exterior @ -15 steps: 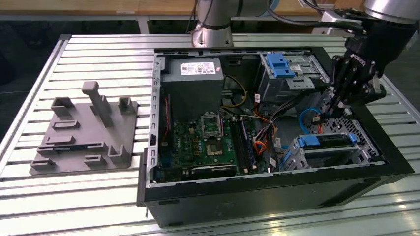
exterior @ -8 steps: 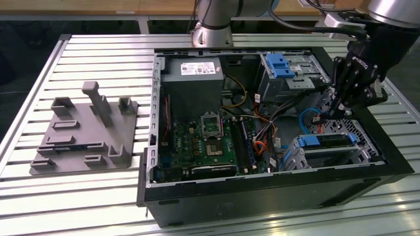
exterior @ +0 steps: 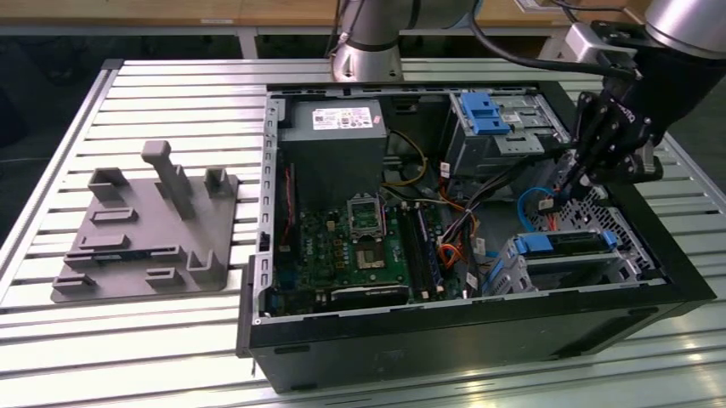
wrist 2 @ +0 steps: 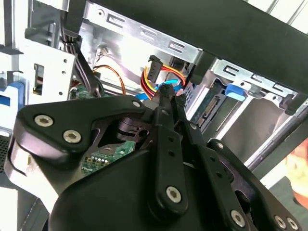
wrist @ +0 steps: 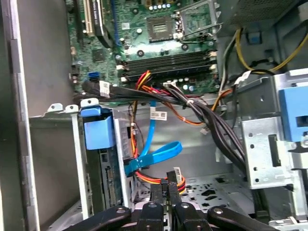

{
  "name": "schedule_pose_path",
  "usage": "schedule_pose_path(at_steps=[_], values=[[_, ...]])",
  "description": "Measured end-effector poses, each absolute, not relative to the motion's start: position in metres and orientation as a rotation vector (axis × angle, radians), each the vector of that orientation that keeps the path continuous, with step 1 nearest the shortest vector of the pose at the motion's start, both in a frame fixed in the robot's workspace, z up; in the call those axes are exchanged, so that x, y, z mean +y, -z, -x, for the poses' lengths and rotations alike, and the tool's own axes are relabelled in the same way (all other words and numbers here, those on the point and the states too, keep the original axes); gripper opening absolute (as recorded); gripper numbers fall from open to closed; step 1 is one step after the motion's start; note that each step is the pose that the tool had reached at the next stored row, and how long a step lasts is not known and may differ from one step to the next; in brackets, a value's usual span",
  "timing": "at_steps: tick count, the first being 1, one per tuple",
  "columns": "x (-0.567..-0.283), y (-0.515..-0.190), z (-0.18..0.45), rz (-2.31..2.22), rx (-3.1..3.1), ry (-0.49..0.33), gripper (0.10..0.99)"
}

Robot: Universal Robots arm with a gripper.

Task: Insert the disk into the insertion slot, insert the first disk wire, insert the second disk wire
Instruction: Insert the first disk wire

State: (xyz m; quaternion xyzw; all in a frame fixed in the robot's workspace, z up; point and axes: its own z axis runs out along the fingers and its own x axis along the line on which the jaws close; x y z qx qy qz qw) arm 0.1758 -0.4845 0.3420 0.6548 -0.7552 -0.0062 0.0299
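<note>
The disk (exterior: 562, 242), silver in a blue carrier, lies inside the insertion slot (exterior: 567, 270) at the case's near right corner in the exterior view. Its connector edge shows in both wire views of the wrist: disk (wrist: 107, 179), disk (wrist 2: 211, 103). My gripper (exterior: 558, 197) hangs just behind it. Its fingers (wrist: 166, 192) stand pressed together on a bundle of yellow, red and orange wires (wrist: 179, 182). That bundle ends in a black connector (wrist 2: 154, 66) just past the fingertips (wrist 2: 166, 94). A blue flat wire (wrist: 153, 154) loops beside the cage, its plug (wrist: 130, 166) next to the disk's rear.
A taller grey bay with a blue latch (exterior: 482, 115) stands behind the gripper. Black cable bundles (wrist: 211, 120) cross the case floor. The motherboard (exterior: 352, 246) and the power supply (exterior: 335, 127) fill the case's left half. A grey fixture (exterior: 148, 229) sits on the slatted table.
</note>
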Motion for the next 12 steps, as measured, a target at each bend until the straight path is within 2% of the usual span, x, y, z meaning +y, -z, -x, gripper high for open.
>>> schedule_pose_path(at_steps=[12], values=[[-0.503,-0.345,-0.177,-2.046,-2.356,0.091,0.165]])
